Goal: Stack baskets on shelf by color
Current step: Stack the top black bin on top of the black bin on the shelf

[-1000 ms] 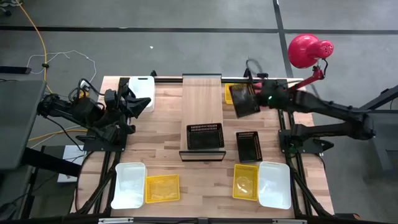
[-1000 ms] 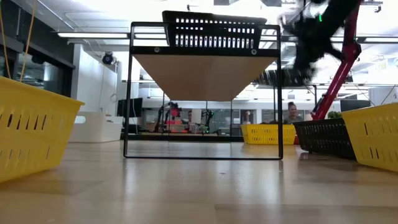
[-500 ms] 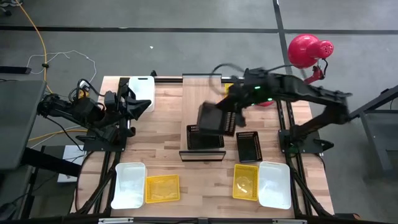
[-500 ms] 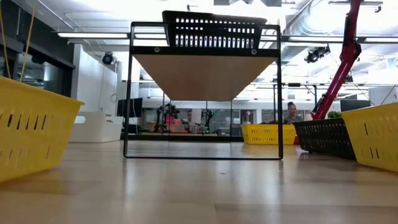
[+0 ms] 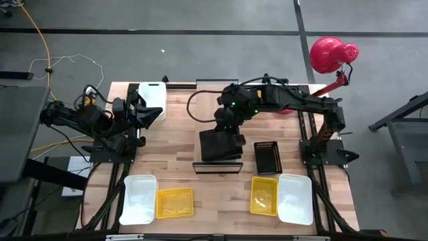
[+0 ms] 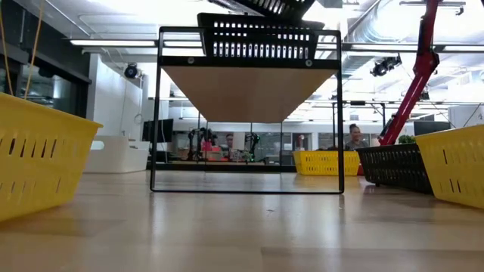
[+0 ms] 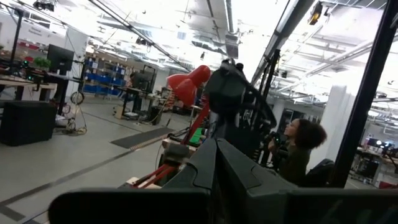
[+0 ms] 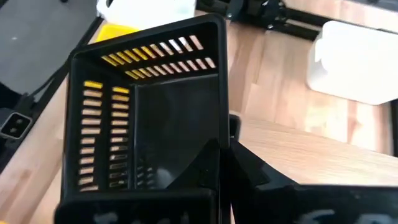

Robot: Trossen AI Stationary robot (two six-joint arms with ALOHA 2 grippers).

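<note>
Two fingers of the right gripper (image 5: pixel 231 134) are clenching a black basket's (image 5: pixel 215 145) rim, hanging it tilted over another black basket (image 6: pixel 261 38) sitting on the shelf (image 5: pixel 217 100). Left gripper (image 5: pixel 148 114) is waiting beside a white basket (image 5: pixel 152 97), fingers closed on nothing.

Your arms are dark, matte, jointed; the right arm (image 5: pixel 294 102) (green indicator lit) carries a looped black cable (image 5: pixel 200 107).
</note>
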